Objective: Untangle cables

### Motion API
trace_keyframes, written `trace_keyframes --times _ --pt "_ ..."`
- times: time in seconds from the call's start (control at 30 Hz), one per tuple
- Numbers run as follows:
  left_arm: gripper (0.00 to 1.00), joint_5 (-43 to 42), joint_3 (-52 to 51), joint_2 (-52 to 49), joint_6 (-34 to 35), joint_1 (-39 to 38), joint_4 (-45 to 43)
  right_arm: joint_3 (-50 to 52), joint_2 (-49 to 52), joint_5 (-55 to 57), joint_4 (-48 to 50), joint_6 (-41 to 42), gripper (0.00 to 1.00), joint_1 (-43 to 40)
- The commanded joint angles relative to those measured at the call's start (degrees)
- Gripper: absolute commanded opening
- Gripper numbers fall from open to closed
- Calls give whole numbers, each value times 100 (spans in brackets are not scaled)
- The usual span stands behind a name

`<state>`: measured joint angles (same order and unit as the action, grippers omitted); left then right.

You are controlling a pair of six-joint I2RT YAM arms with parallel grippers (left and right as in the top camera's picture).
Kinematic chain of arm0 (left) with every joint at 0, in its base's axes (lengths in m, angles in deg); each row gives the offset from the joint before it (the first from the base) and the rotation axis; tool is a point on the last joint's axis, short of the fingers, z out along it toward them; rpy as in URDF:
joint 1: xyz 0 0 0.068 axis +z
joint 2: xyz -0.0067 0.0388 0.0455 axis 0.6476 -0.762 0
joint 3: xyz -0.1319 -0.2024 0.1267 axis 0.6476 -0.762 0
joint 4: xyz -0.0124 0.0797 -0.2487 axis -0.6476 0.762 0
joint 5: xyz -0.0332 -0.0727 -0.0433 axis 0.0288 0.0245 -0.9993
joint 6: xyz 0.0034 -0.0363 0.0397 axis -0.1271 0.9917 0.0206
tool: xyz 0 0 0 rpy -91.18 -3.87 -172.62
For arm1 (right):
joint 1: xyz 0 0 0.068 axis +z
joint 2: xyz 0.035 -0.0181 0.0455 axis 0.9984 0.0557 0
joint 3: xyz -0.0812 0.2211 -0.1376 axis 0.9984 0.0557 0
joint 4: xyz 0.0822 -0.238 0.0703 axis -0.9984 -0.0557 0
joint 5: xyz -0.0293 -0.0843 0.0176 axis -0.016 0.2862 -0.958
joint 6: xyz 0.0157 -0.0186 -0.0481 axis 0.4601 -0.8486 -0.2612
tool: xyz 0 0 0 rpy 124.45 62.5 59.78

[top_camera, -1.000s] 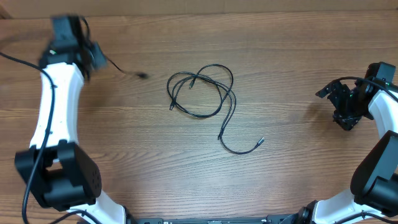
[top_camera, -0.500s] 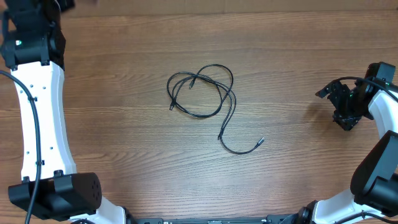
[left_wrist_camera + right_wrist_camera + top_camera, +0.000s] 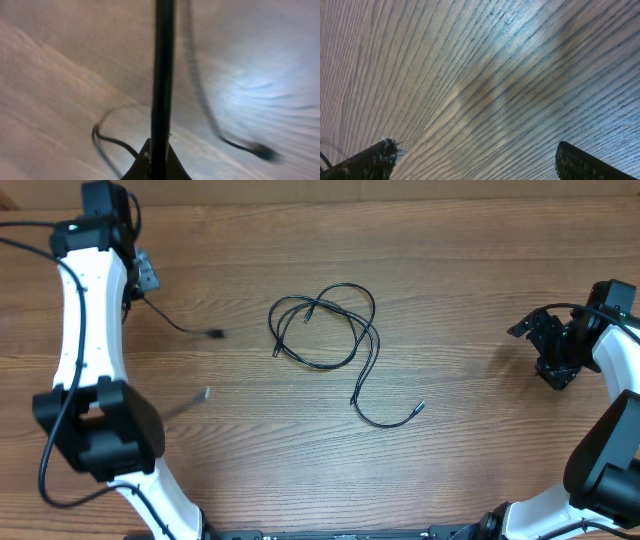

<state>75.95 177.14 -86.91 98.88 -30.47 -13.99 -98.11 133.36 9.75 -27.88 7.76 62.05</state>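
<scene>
My left gripper (image 3: 142, 277), pinched shut on one thin black cord (image 3: 185, 329), hangs near the far left corner of the table (image 3: 460, 270), my right gripper (image 3: 548, 345) stands spread and empty by the right edge, and one tangle of cables (image 3: 366, 328) lies mid-table, bare wood all round.

No text, label, brand, number or sign could be read in any of the views; the left wrist view was too blurred to tell.
</scene>
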Motion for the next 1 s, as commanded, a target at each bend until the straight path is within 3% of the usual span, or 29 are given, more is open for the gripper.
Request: trace_keyframes --times 0.0,0.13,0.27,0.4,0.57,0.67,0.73,0.83,0.9,0.97 --pt "6 586 2 -341 -66 140 109 -136 -94 44 31 22 100 -7" --pt "17 570 2 -507 -66 306 72 -136 -94 44 31 22 100 -7" --pt "15 496 2 -518 -35 514 31 -136 -94 44 31 22 100 -7" --pt "23 286 2 -518 39 791 79 -136 -94 44 31 22 100 -7" --pt "65 -2415 2 -518 -1043 1051 4 -136 -94 44 31 22 100 -7" --pt "70 -3783 2 -518 -1497 1001 11 -136 -94 44 31 22 100 -7" --pt "66 -4192 2 -518 -1589 879 13 -136 -94 44 31 22 100 -7" --pt "37 -4286 2 -518 -1565 485 9 -136 -94 44 33 22 100 -7" --pt "11 -4282 2 -518 -1519 240 15 -136 -94 44 31 22 100 -7" --pt "4 -4280 2 -518 -1351 0 4 -136 -94 44 31 22 100 -7"
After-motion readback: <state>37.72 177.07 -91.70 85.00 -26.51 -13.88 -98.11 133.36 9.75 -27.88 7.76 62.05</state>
